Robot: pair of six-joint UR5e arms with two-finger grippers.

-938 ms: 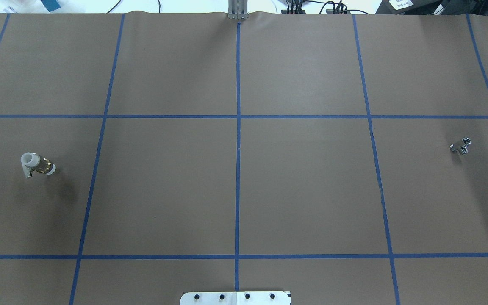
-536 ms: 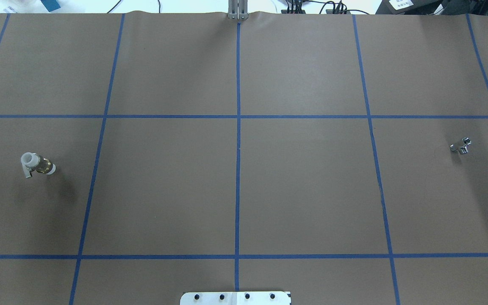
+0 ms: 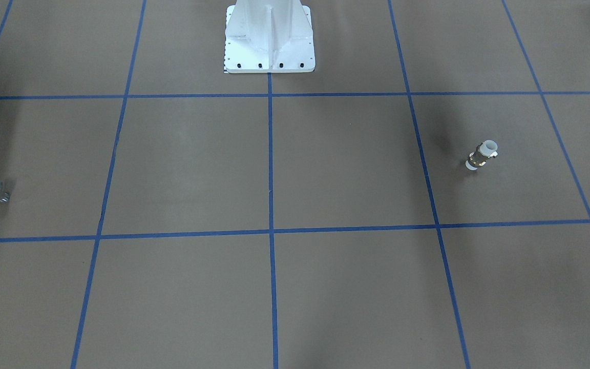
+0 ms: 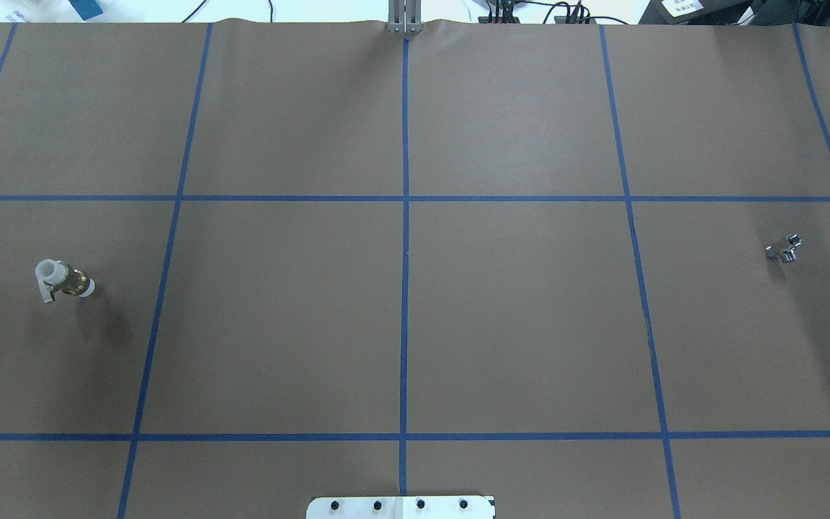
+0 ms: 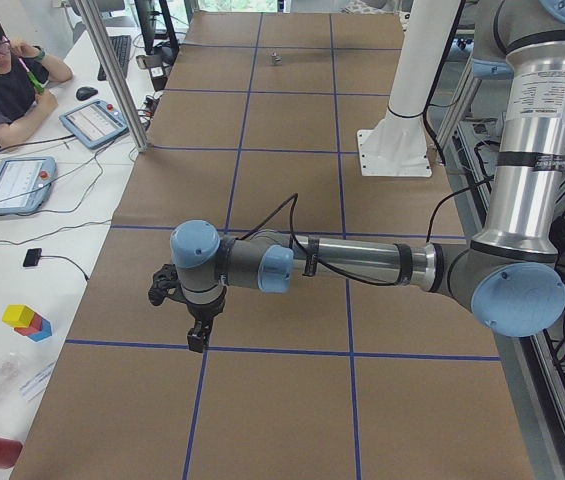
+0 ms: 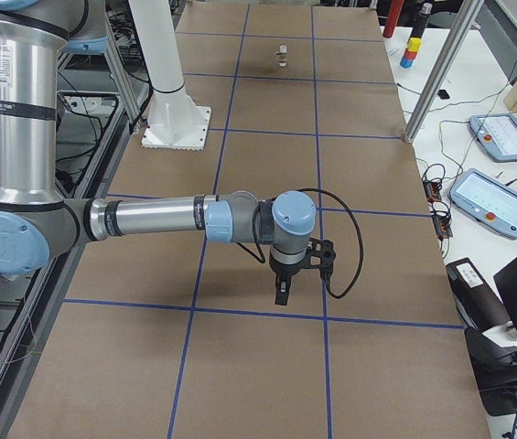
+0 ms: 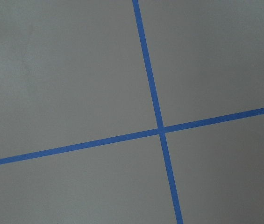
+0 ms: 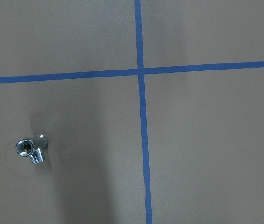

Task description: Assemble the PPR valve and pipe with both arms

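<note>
Valve (image 4: 64, 280): at the left edge of the overhead view, about mid-height, standing on the table (image 4: 516, 317) inside a tape square. One white end points up, the brass band is in the middle, and a small silver lever sticks out toward the lower left. Nothing touches it.
Pipe (image 4: 782, 249): near the right edge of the overhead view, on the table, well apart from the valve. In the right wrist view it sits at lower left (image 8: 31, 149), with one open end facing the camera.
Left arm (image 5: 362, 262): stretched level over the table across the middle of the left side view.
Left gripper (image 5: 197, 338): points down above the table near a tape (image 7: 146, 70) line. Its jaws cannot be told open or closed from this view, and it seems to hold nothing.
Left wrist view: only bare table and a tape crossing.
Right arm (image 6: 157, 218): reaches level across the middle of the right side view.
Right gripper (image 6: 282, 294): points down above the table. The state of its jaws cannot be told.
Base (image 3: 269, 46): white, bolted, at top centre of the front view.
Operator (image 5: 2, 80): seated at the upper left of the left side view.
</note>
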